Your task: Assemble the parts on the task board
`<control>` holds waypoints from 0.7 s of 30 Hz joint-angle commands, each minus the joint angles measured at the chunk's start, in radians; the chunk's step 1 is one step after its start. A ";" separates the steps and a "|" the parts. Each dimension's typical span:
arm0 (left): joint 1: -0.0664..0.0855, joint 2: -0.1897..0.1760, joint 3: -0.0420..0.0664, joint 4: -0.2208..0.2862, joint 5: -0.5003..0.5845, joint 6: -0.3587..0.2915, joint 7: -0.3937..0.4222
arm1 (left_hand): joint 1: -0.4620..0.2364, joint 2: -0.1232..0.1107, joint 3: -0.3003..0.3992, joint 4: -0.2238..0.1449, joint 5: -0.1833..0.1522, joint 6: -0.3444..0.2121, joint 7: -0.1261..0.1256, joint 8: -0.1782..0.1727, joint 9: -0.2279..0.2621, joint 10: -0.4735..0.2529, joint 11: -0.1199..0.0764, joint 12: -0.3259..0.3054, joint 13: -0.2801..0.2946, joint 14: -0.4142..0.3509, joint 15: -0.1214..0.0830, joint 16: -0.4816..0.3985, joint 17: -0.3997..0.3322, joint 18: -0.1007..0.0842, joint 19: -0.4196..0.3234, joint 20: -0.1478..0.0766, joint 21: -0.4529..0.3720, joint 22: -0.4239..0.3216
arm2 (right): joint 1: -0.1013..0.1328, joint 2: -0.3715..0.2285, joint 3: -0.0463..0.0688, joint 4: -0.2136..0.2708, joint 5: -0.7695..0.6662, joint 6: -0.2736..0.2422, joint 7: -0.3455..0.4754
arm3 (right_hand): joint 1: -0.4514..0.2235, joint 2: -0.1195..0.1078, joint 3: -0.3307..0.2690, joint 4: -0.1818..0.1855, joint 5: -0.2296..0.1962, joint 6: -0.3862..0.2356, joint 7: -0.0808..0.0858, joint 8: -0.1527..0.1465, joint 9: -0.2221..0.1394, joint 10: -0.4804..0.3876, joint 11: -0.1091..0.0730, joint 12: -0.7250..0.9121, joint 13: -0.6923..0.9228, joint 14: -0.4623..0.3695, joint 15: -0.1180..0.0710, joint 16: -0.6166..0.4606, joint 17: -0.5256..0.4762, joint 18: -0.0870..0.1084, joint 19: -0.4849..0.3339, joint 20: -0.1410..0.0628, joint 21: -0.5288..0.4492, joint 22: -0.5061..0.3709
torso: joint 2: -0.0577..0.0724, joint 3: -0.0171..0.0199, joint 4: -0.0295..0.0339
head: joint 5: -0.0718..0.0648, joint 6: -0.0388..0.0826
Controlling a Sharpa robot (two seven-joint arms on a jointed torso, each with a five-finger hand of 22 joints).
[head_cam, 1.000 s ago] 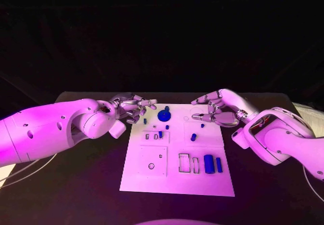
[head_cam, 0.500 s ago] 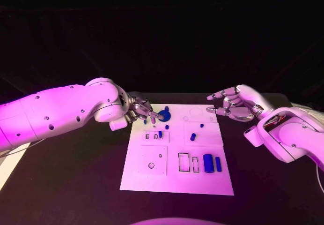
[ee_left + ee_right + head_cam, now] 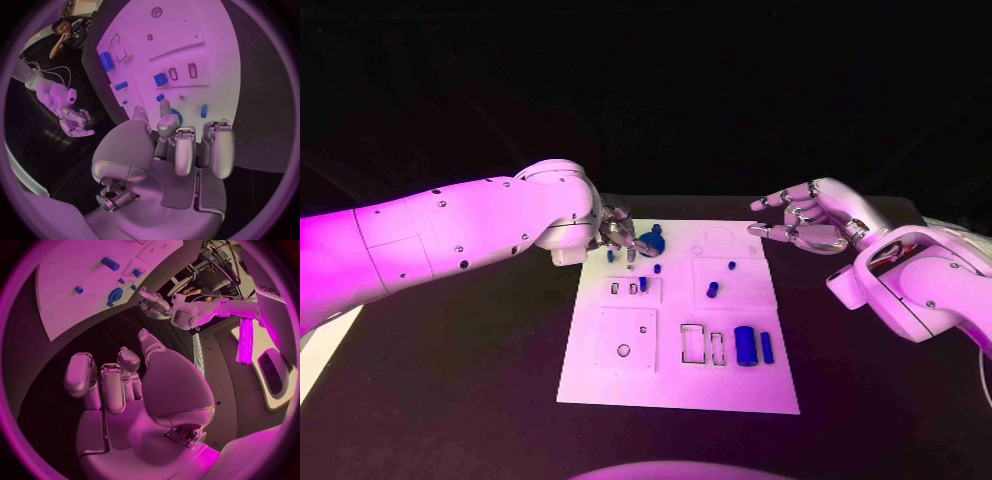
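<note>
A: Hovering at the far left corner of the task board [image 3: 678,385] with the left hand [image 3: 615,238], fingertips down by the round blue part [image 3: 652,241]. Gripping it, or only touching?

B: Neither. Mostly in view beside the fingertips from the head camera; from the wrist, just reaching toward the rim, still above it.

A: And the right hand [image 3: 805,222]?

B: Hanging off the board's far right corner, above the table [image 3: 473,380]. Loosely curled, fingers apart, holding nothing.

A: Likely to go wrong how?

B: Probably by crowding. Could nudge the small blue peg [image 3: 610,257] just on the near side of those fingertips, or tip the round part by closing on its edge off-centre. Might also drag the board itself if pressing down while sliding.

A: Pointing which way, that round part?

B: Seems to sit flat with a stub rising from it; too small to call a heading. For contrast, see the blue cylinder [image 3: 746,347] at the near right: lying down, long axis running near to far, parallel to the slim blue bar [image 3: 767,349] just beside it.
</note>
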 commanded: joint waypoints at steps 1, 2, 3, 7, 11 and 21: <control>0.001 0.018 -0.005 -0.021 -0.044 0.035 -0.020 | -0.010 0.001 -0.007 0.000 -0.007 -0.007 -0.002 0.007 0.004 0.007 -0.001 0.006 0.004 0.105 -0.008 0.003 0.263 -0.007 0.048 -0.006 0.003 0.150 | 0.001 0.002 0.000 -0.001 0.000 0.002 -0.012 | 0.006 -0.004 -0.007 -0.002 0.005 0.009 -0.002 0.007 0.002 -0.009 0.000 -0.006 -0.002 0.052 0.002 -0.003 0.028 0.012 -0.008 -0.002 -0.004 -0.001 | 0.000 0.0001 0.0008 | 0.001 -0.003; 0.001 0.022 -0.007 -0.027 -0.041 0.035 -0.021 | -0.010 0.001 -0.009 0.001 -0.007 -0.007 -0.002 0.008 0.006 0.008 -0.001 0.007 0.005 0.105 -0.009 0.003 0.263 -0.008 0.048 -0.007 0.004 0.151 | 0.001 0.002 0.000 -0.001 0.000 0.002 -0.013 | 0.006 -0.004 -0.007 -0.002 0.005 0.009 -0.002 0.007 0.002 -0.009 0.000 -0.006 -0.002 0.052 0.002 -0.003 0.028 0.012 -0.008 -0.002 -0.004 -0.001 | 0.000 0.0001 0.0007 | 0.001 -0.003; 0.001 0.027 -0.009 -0.033 -0.037 0.035 -0.021 | -0.010 0.001 -0.010 0.002 -0.007 -0.007 -0.002 0.008 0.006 0.008 -0.001 0.008 0.006 0.105 -0.009 0.003 0.263 -0.008 0.049 -0.007 0.004 0.152 | 0.001 0.003 0.000 -0.002 0.000 0.003 -0.013 | 0.006 -0.004 -0.007 -0.002 0.005 0.009 -0.002 0.007 0.002 -0.009 0.000 -0.006 -0.002 0.052 0.002 -0.003 0.028 0.012 -0.008 -0.002 -0.004 -0.001 | 0.000 0.0000 0.0005 | 0.001 -0.004; -0.002 0.043 -0.014 -0.054 -0.005 0.053 -0.023 | -0.008 0.000 -0.012 0.002 -0.007 -0.007 -0.003 0.009 0.009 0.010 -0.002 0.010 0.009 0.105 -0.009 0.003 0.263 -0.008 0.049 -0.007 0.004 0.153 | 0.001 0.006 0.000 -0.006 -0.001 0.003 -0.015 | 0.006 -0.004 -0.007 -0.002 0.005 0.009 -0.002 0.007 0.002 -0.010 0.000 -0.006 -0.002 0.052 0.002 -0.004 0.027 0.013 -0.009 -0.002 -0.005 -0.002 | 0.000 -0.0011 0.0013 | 0.001 -0.007; -0.008 0.052 -0.017 -0.066 0.020 0.076 -0.023 | -0.005 0.001 -0.014 0.001 -0.007 -0.008 -0.003 0.010 0.011 0.009 -0.002 0.009 0.008 0.105 -0.010 0.003 0.263 -0.007 0.048 -0.007 0.003 0.151 | 0.000 0.012 0.000 -0.010 -0.001 0.002 -0.015 | 0.006 -0.004 -0.007 -0.002 0.005 0.009 -0.002 0.006 0.002 -0.010 0.000 -0.008 -0.003 0.052 0.002 -0.005 0.026 0.013 -0.011 -0.002 -0.006 -0.006 | 0.001 -0.0007 -0.0020 | 0.002 -0.008; -0.024 0.069 -0.019 -0.086 0.043 0.111 -0.026 | 0.000 0.002 -0.016 0.000 -0.006 -0.010 -0.003 0.012 0.015 0.010 -0.002 0.009 0.009 0.105 -0.010 0.003 0.263 -0.007 0.048 -0.008 0.004 0.151 | 0.000 0.016 0.000 -0.012 -0.002 0.004 -0.018 | 0.006 -0.003 -0.008 -0.002 0.005 0.009 -0.002 0.006 0.002 -0.011 0.000 -0.009 -0.004 0.051 0.002 -0.006 0.025 0.014 -0.013 -0.002 -0.008 -0.008 | 0.000 -0.0001 0.0012 | -0.003 -0.013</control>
